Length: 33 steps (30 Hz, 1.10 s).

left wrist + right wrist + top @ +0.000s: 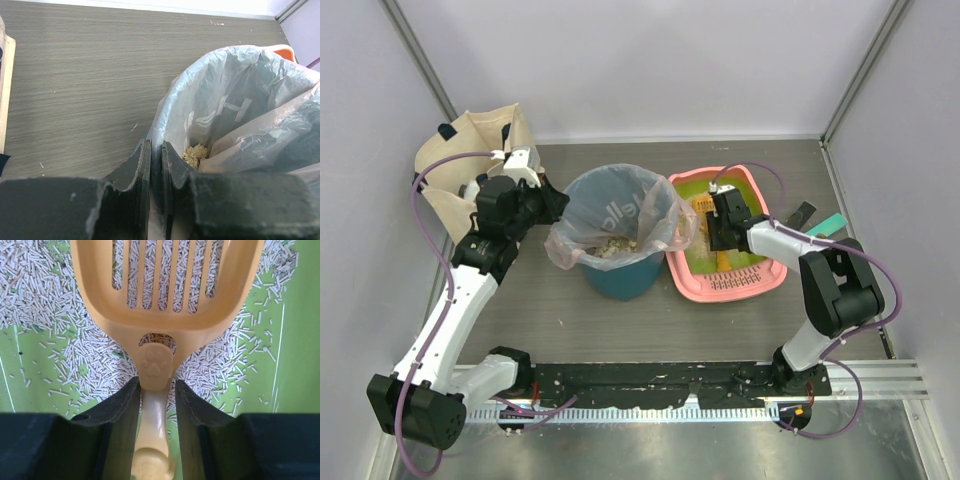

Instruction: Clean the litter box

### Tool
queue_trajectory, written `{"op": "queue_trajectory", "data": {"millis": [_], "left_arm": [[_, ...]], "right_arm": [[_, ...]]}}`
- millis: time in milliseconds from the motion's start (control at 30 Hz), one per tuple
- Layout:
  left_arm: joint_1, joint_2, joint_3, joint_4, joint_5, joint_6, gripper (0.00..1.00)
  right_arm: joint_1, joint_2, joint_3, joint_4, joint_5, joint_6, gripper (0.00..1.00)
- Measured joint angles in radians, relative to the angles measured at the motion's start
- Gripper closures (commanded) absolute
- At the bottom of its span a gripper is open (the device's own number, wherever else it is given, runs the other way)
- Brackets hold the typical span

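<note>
Across the grey table [540, 300], the teal bin [620, 282] is standing mid-table, and the pink litter box [740, 288] is sitting just beside it on the right. The left gripper [156, 147] is pinching the rim of the bin's clear bag [235, 100], its fingers nearly together on the film. The right gripper [156, 385] is hanging low inside the litter box. Its fingers are standing narrowly apart around the handle of the orange scoop [170, 315], with a sliver of gap showing. The scoop is lying on pale litter [60, 315].

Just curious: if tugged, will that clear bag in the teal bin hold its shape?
Probably not: the clear bag looks thin and wrinkled, so likely floppy. It seems light, though the litter in its bottom may anchor it. Its glossy film could slip.
</note>
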Motion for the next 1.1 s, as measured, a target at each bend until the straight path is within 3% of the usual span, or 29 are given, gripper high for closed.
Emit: {"op": "queue_trajectory", "data": {"millis": [100,233,433,733,833,933,1100], "left_arm": [[0.000,0.000,-0.002,0.003,0.001,0.000,1.00],[0.000,0.000,-0.002,0.003,0.001,0.000,1.00],[0.000,-0.005,-0.004,0.003,0.001,0.000,0.91],[-0.003,-0.017,-0.006,0.005,0.015,0.004,0.57],[-0.005,-0.030,-0.006,0.013,0.026,0.004,0.43],[-0.006,-0.042,-0.012,0.026,0.030,0.011,0.22],[-0.006,-0.077,-0.040,0.056,0.015,0.008,0.07]], "right_arm": [[0.012,0.003,0.000,0.008,0.017,-0.002,0.48],[0.020,0.008,0.000,0.011,0.037,-0.005,0.46],[0.033,0.008,0.000,0.012,0.060,-0.005,0.40],[0.040,-0.136,-0.026,0.024,0.046,-0.008,0.37],[0.040,-0.215,-0.027,0.037,0.030,-0.008,0.37],[0.040,-0.283,-0.028,0.044,0.012,-0.008,0.36],[0.040,-0.372,-0.028,0.045,-0.006,0.004,0.32]]}}
